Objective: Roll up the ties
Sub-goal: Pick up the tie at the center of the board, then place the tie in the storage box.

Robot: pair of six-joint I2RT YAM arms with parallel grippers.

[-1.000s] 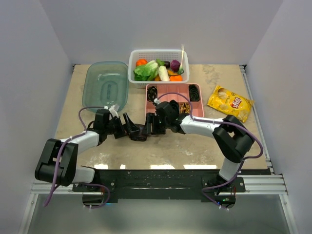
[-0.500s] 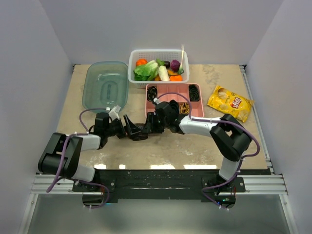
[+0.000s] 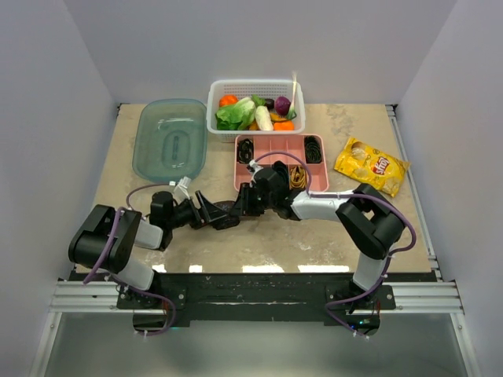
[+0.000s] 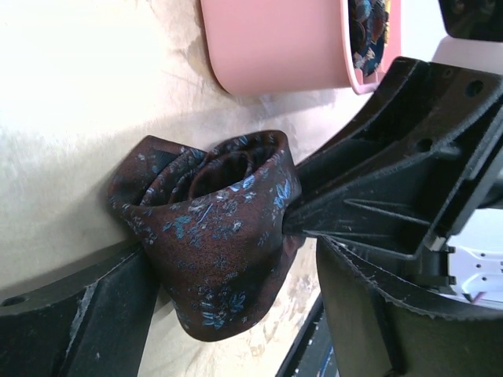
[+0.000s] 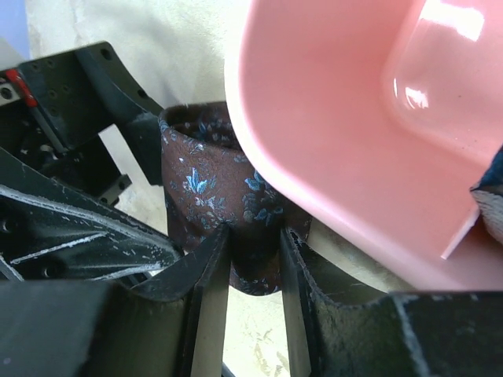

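Note:
A dark brown-maroon tie [image 4: 212,236] with blue flower specks is rolled into a loose coil on the table, just in front of the pink tray [image 4: 275,47]. In the top view the tie coil [image 3: 226,214] sits between both grippers. My right gripper [image 5: 254,251] is shut on the coil's lower edge [image 5: 212,188], one finger on each side. My left gripper [image 4: 236,275] stands open around the tie; the coil rests against one finger [image 4: 86,322] and a gap shows at the other. From above, the left gripper [image 3: 207,213] and right gripper [image 3: 241,204] face each other.
The pink tray [image 3: 275,148] holds black tie coils [image 3: 245,149] and a gold coil [image 3: 297,174] in its compartments. Behind it stands a white basket [image 3: 255,85] of vegetables. A teal lid [image 3: 169,140] lies at the back left, a yellow chips bag [image 3: 371,165] at the right.
The left arm has folded lower and drawn in, its gripper staying at the coil. The right gripper and the coil have stayed about where they were.

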